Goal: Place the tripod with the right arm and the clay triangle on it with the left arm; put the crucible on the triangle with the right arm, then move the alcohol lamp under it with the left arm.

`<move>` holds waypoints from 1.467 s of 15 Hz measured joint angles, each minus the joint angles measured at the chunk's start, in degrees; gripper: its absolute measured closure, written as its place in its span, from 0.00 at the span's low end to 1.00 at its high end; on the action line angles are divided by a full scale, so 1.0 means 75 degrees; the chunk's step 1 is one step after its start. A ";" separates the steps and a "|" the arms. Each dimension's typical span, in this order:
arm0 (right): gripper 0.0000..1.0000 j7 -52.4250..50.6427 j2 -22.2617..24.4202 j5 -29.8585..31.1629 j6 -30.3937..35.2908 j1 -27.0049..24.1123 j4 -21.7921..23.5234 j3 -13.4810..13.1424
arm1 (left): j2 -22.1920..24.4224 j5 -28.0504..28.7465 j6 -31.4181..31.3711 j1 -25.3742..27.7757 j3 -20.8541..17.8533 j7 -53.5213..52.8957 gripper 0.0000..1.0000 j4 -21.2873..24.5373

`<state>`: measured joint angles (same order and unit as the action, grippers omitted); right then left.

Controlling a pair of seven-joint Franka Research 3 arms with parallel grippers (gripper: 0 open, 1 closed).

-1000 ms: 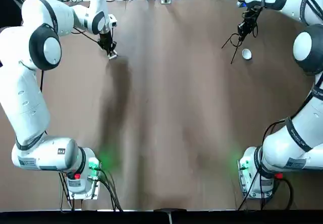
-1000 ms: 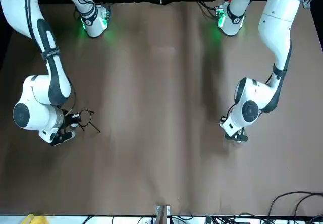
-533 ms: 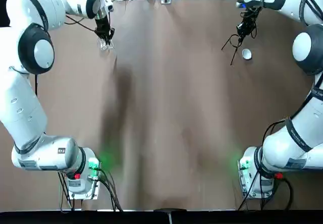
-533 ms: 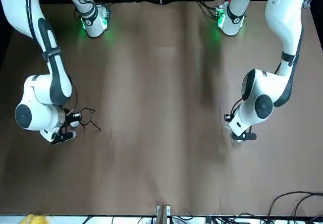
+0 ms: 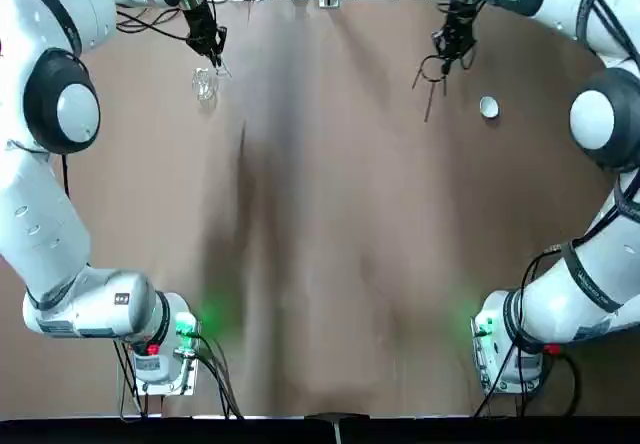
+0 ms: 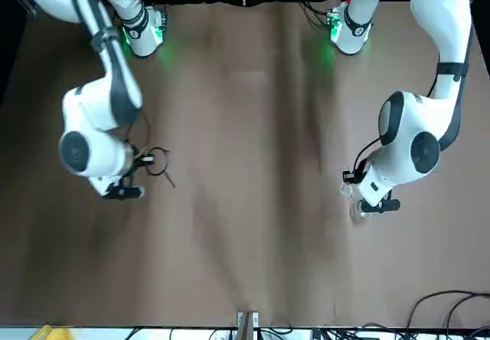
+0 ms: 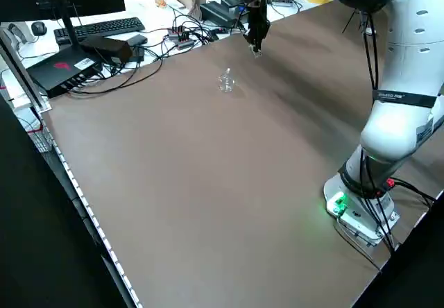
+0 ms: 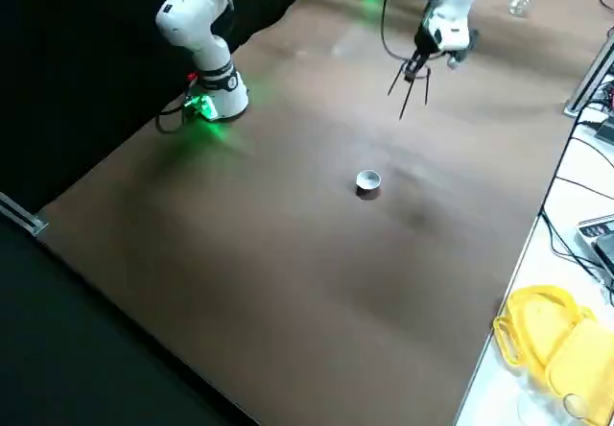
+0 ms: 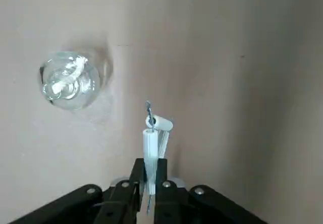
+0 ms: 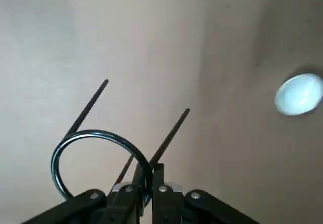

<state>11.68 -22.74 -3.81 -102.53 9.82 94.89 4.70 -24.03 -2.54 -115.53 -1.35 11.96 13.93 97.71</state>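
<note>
Tripod placement judged in hand: tripod (image 10: 169, 136) is gripped by right gripper (image 10: 148, 171) above tabletop (image 5: 330, 214), to be lowered legs-down, then released. Clay triangle (image 9: 150, 156) is clamped in left gripper (image 9: 148, 167), to be held back until the stand is set. Alcohol lamp (image 9: 70, 80) is left standing near left gripper, contents can't be told. Crucible (image 8: 368, 180) is parked upright at right, no contents seen.

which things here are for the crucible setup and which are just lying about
For the job:
- thin black wire tripod, in the right gripper
- white hollow clay triangle, in the left gripper
- round white crucible
- clear glass alcohol lamp

Just lying about:
- black keyboard
- yellow plastic items
</note>
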 joint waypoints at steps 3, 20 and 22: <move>0.92 0.1531 -0.0002 -0.0415 -0.0140 0.1055 -0.0028 0.0004 | 0.0293 -0.0553 0.0023 0.0011 -0.0002 0.0031 0.87 -0.0031; 0.92 0.4523 -0.1884 -0.1016 -0.2592 0.3420 -0.1667 -0.0007 | 0.0745 -0.2067 0.0357 0.0195 0.0053 0.0405 0.87 -0.0272; 0.92 0.4541 -0.2024 -0.1021 -0.2829 0.3498 -0.1668 -0.0006 | 0.0741 -0.2259 0.0386 0.0129 0.0088 0.0530 0.87 -0.0271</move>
<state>45.73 -37.92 -11.47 -123.75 36.06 82.39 4.65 -18.47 -19.49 -112.64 -0.38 12.62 17.90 95.68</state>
